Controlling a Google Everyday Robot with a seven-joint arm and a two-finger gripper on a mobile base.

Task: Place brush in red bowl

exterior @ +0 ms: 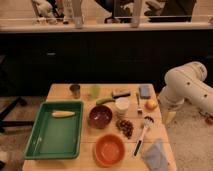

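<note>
End effector [169, 116] at table [60, 92] right edge; apart from brush [142, 133]

The end effector [169, 117] hangs beside table [59, 92], near brush [142, 134].

Robot lab (claw [169, 116] beside wooden table [60, 91])

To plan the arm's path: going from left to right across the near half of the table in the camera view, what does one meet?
Green tray → red bowl → brush → gripper, hanging just beyond the right edge of the table.
</note>
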